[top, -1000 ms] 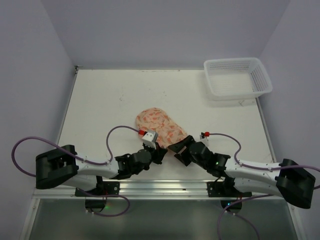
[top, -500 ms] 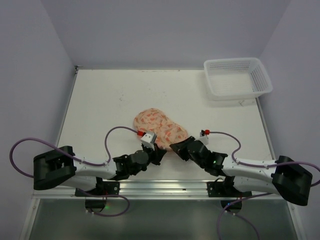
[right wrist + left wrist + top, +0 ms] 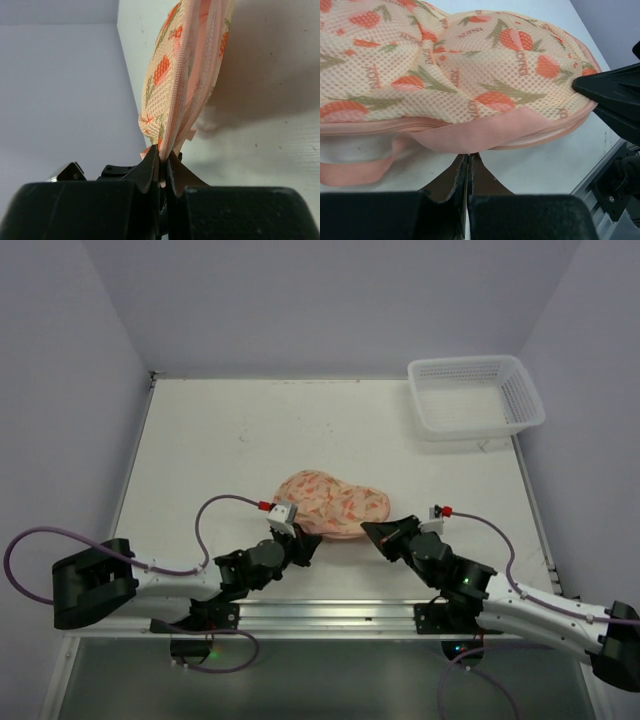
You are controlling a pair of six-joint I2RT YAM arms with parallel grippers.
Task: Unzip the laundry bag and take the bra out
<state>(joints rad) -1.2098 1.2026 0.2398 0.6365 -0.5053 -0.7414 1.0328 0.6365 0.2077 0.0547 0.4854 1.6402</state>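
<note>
The laundry bag [image 3: 330, 502], peach mesh with an orange print and pink zip trim, lies near the table's front middle, stretched between both grippers. My left gripper [image 3: 306, 539] is at its near left edge. In the left wrist view this gripper [image 3: 468, 156] is shut, its tips under the bag's pink trim flap [image 3: 470, 137]. My right gripper [image 3: 370, 529] is at the bag's right end. In the right wrist view it [image 3: 163, 157] is shut on the zip edge of the bag [image 3: 175, 75], which rises from its tips. The bra is hidden.
A white lattice basket [image 3: 475, 395] stands at the back right corner of the white table [image 3: 230, 440]. The metal rail [image 3: 330, 615] carrying both arm bases runs along the near edge. Purple walls close in the left, back and right.
My right gripper has shut on the bag's right end and drawn back to the right. The bag has shifted right and stretched out. The left gripper stayed shut and slid slightly left.
</note>
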